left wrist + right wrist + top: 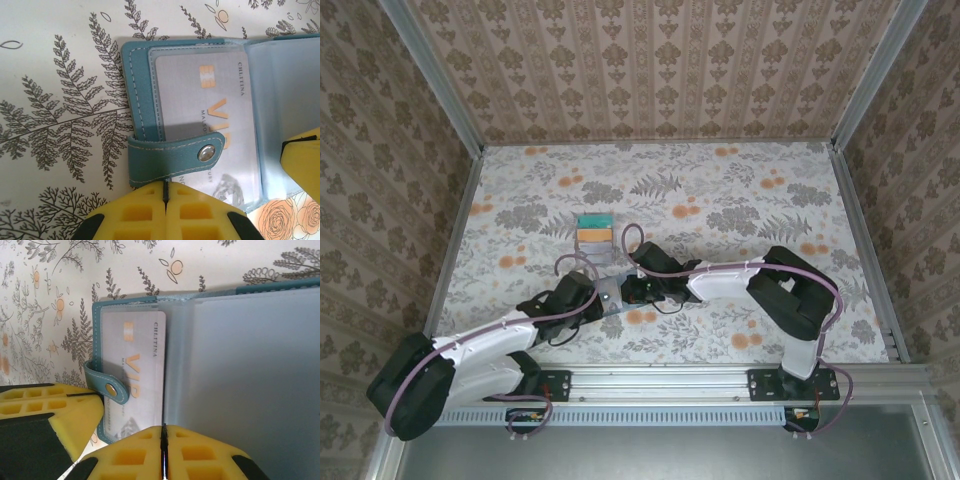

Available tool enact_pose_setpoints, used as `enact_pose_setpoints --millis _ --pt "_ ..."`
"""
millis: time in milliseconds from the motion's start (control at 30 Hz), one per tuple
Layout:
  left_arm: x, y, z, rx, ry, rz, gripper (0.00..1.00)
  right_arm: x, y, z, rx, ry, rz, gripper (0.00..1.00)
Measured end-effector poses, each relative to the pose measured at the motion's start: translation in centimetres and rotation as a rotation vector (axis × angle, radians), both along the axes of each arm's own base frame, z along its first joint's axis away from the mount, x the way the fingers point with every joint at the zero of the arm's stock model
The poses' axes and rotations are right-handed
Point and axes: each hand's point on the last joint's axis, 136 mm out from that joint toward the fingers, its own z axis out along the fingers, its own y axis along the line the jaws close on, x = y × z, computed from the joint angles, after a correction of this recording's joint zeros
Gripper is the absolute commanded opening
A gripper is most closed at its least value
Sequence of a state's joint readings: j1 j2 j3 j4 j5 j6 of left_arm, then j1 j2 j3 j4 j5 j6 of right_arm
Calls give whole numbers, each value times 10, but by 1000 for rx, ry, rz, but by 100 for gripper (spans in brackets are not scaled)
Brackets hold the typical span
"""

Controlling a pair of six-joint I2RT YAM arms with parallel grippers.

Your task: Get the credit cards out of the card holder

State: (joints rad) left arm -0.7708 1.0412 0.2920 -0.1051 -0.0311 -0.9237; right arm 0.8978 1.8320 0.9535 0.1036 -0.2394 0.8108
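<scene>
The card holder (145, 110) lies open on the table, teal outside, with pale blue clear sleeves (240, 370). A light grey credit card (200, 125) printed "VIP" sits in the left sleeve under the snap strap (170, 157). My left gripper (166, 187) is shut, its tips against the holder's near edge just below the strap; I cannot tell whether it pinches anything. My right gripper (162, 432) is slightly open at the near edge, where the card's side and a sleeve leaf run into its jaws. Two more credit cards, teal (592, 221) and orange (593, 236), lie stacked behind the holder (608, 268).
The two arms meet over the holder at the table's middle, the left gripper (603, 300) and the right gripper (626, 290) almost touching. The floral tabletop (720, 200) is walled on three sides by patterned panels (660, 70).
</scene>
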Motion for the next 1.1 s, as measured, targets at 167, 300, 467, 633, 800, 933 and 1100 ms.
enact_pose_setpoints --millis 167,300,467,633,800,933,1100 --pt "0 0 0 4 5 0 5 2 7 1 6 -4 12 14" --pt "0 0 0 5 5 0 5 2 9 -4 -1 1 20 15" --pt "0 0 0 5 6 0 5 2 10 -8 -10 4 24 17" --pt "0 0 0 6 6 0 5 1 11 -9 -10 7 31 17" --pt "0 0 -1 9 9 0 5 1 12 -9 -2 13 37 17" --pt "1 -1 0 12 13 0 5 1 12 -9 -14 11 34 18" --pt "1 -1 -1 15 15 -1 4 0 9 -8 -82 -30 32 19"
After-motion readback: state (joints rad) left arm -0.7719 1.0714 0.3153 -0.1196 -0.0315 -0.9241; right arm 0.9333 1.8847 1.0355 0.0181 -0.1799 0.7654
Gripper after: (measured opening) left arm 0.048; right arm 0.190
